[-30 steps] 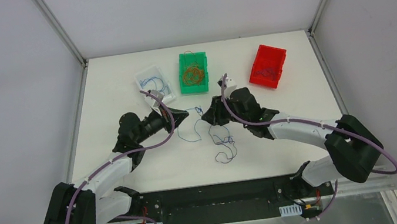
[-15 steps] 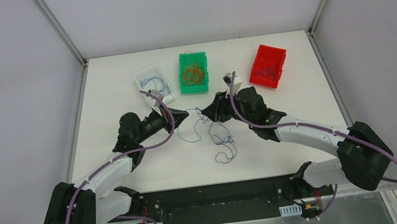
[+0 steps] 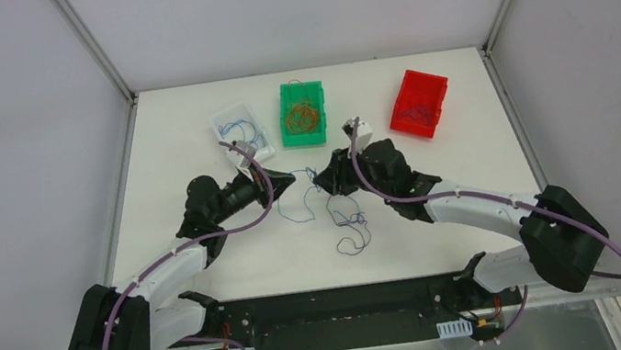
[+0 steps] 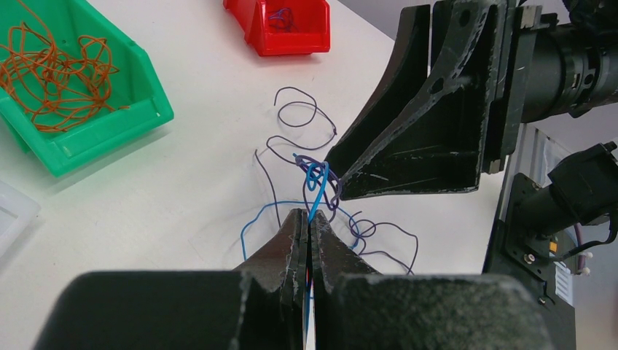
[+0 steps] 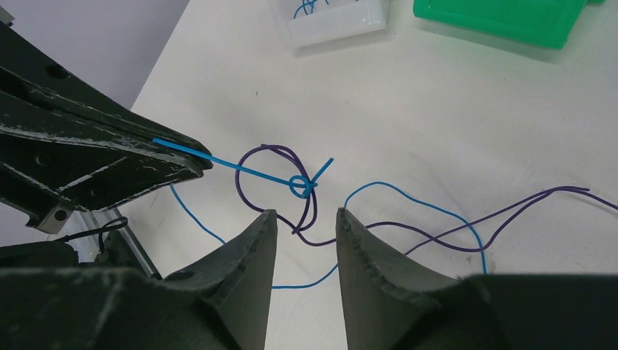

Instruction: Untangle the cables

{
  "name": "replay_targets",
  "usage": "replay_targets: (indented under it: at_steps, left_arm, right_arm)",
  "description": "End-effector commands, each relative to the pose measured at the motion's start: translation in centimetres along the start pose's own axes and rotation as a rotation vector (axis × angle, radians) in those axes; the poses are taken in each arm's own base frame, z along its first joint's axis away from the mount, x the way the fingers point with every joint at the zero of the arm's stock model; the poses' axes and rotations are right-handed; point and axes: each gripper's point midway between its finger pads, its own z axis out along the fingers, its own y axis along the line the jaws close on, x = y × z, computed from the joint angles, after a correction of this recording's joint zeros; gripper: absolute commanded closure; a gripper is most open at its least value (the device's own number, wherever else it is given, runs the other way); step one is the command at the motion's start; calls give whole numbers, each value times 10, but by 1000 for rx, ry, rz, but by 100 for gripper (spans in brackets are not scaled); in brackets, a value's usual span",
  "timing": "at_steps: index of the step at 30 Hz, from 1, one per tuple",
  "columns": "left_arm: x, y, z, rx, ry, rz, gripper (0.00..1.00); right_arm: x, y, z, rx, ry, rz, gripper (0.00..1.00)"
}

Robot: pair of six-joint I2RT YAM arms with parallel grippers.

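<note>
A blue cable [image 4: 315,193] and a dark purple cable [image 5: 262,151] are tied together in a small knot [image 5: 299,185] held well above the table. My left gripper [image 4: 307,214] is shut on the blue cable, which runs taut from its tips to the knot. My right gripper [image 5: 306,213] is open, its fingertips just short of the knot, and a purple loop hangs between them. In the top view the two grippers, left [image 3: 291,178] and right [image 3: 318,177], face each other tip to tip. The loose ends of both cables [image 3: 349,220] trail on the table toward the front.
Three bins stand at the back. A clear one [image 3: 240,132] holds blue strands, a green one [image 3: 303,113] holds orange strands, and a red one [image 3: 419,103] holds purple strands. The green bin [image 4: 109,124] and red bin [image 4: 291,40] also show in the left wrist view.
My right arm has shifted its wrist and elbow slightly, with its gripper staying at the knot. The left arm has not moved.
</note>
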Motion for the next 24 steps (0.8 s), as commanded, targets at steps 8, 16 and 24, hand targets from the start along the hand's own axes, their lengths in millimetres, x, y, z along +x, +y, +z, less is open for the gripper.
replay_targets:
  at_steps: [8, 16, 24]
  left_arm:
    - [-11, -9, 2, 43, -36, 36, 100]
    - [-10, -7, 1, 37, -34, 37, 100]
    - [-11, -6, 2, 32, -36, 34, 100]
  right_arm:
    - [-20, 6, 23, 42, -59, -47, 64]
    - [-17, -15, 30, 153, -90, -39, 66]
    - [3, -1, 37, 87, -21, -94, 62]
